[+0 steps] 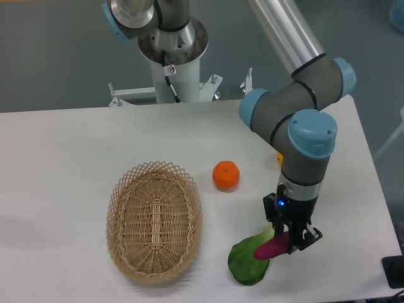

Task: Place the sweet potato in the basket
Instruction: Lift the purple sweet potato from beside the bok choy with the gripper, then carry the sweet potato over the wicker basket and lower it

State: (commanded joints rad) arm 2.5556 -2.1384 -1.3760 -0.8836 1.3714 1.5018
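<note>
The claw [285,243] is clenched on the sweet potato [273,247], lifted clear of the white table [63,170]. Pickup appears done; transfer and release remain. The basket [154,221] lies well to the claw's left, holding no produce. A green vegetable [247,264] sits just below-left; an orange [226,175] beyond. Grey wall behind.

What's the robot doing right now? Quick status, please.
Two-finger gripper shut on magenta sweet potato, above green leafy vegetable. Oval wicker basket empty. Round orange beside it.
</note>
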